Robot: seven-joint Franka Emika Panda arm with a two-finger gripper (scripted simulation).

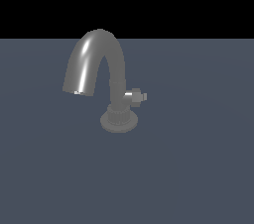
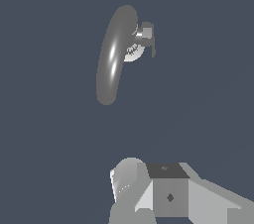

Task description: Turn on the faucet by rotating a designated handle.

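On the dark blue-grey tabletop (image 1: 198,168) stands the faucet (image 1: 101,59), its arched spout curving toward the exterior view's left. The handle (image 1: 139,96) juts from the stem toward the right. The gripper (image 2: 149,193) hangs well apart; whether its fingers are spread cannot be told.

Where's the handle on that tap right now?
The handle sticks out sideways from the faucet stem, on the exterior view's right, just above the ribbed collar and opposite the spout's mouth. No gripper is touching it.
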